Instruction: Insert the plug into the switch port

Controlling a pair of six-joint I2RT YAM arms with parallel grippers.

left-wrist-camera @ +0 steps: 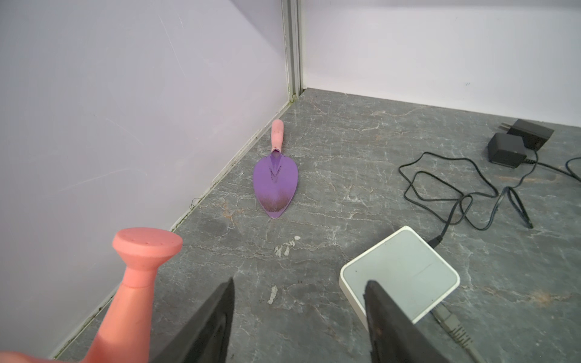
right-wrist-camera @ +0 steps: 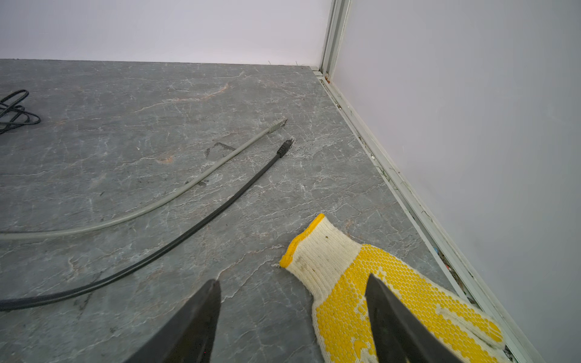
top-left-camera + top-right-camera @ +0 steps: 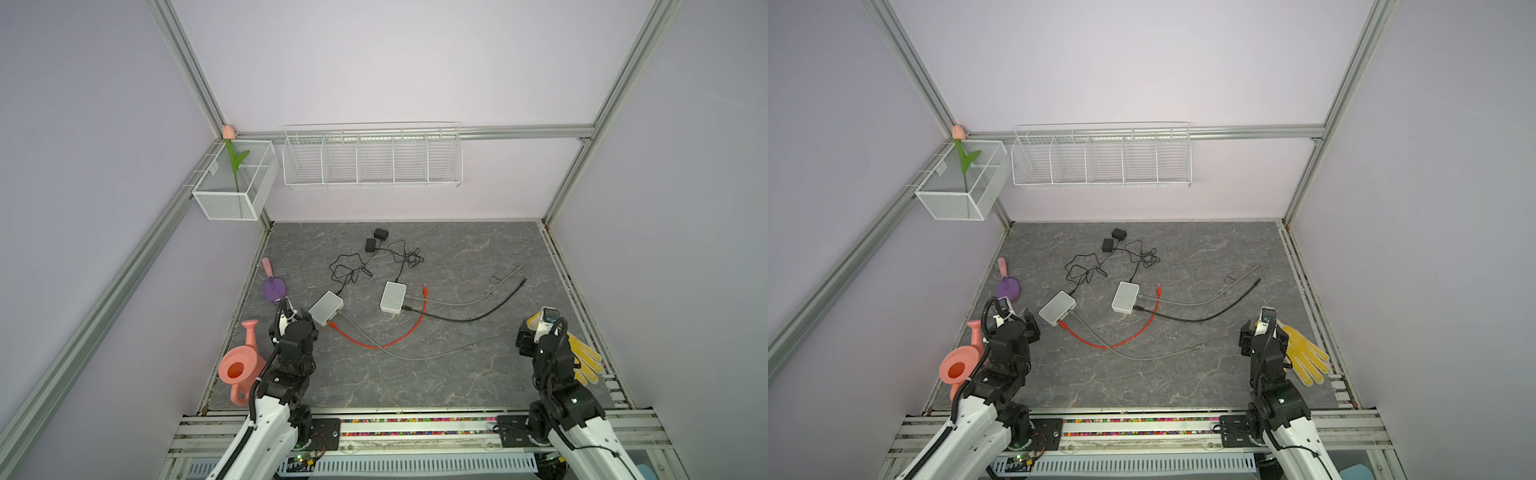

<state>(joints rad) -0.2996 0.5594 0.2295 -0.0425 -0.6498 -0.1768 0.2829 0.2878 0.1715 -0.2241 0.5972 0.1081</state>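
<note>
Two arms crouch folded at the near edge of the table (image 3: 457, 374): left arm (image 3: 291, 353) at 8 o'clock, right arm (image 3: 552, 357) at 4 o'clock. The left gripper (image 1: 300, 283) gapes wide and empty, just beside the nearer switch (image 3: 327, 307). The right gripper (image 2: 292, 279) is likewise wide and empty, over the cuff of a yellow glove (image 2: 345, 283). The red plug (image 3: 425, 289) lies free at 3 o'clock of the farther switch (image 3: 392, 297).

White arms (image 3: 270, 428), black tapered fingers (image 1: 213, 320)

Two switches (image 3: 327, 307), four network cables (image 1: 454, 328), two adapters (image 1: 506, 152)
</note>
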